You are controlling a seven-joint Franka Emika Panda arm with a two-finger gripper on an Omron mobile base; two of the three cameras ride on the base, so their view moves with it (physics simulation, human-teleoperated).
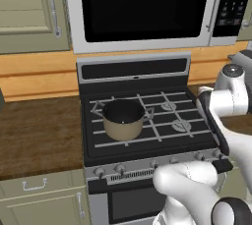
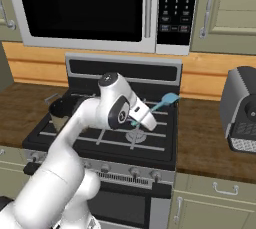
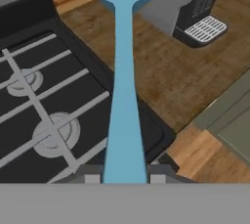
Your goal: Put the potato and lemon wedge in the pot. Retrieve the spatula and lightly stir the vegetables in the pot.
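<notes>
My gripper [image 3: 124,176] is shut on the handle of the light-blue spatula [image 3: 124,96]. The handle runs straight away from the fingertips, with the blade at the far end. From the right base view, the gripper [image 2: 148,114] holds the spatula [image 2: 169,99] in the air over the right side of the stove, blade pointing up and to the right. The tan pot [image 1: 123,129] stands on the front left burner with a dark inside, and the arm partly covers the pot [image 2: 59,114] in the right base view. The potato and the lemon wedge are hidden.
The stove's grey grates [image 1: 167,116] lie right of the pot. A dark grey appliance [image 2: 242,110] stands on the wooden counter [image 2: 205,133] right of the stove, and a microwave [image 1: 142,8] hangs above. More wooden counter [image 1: 39,135] lies to the left.
</notes>
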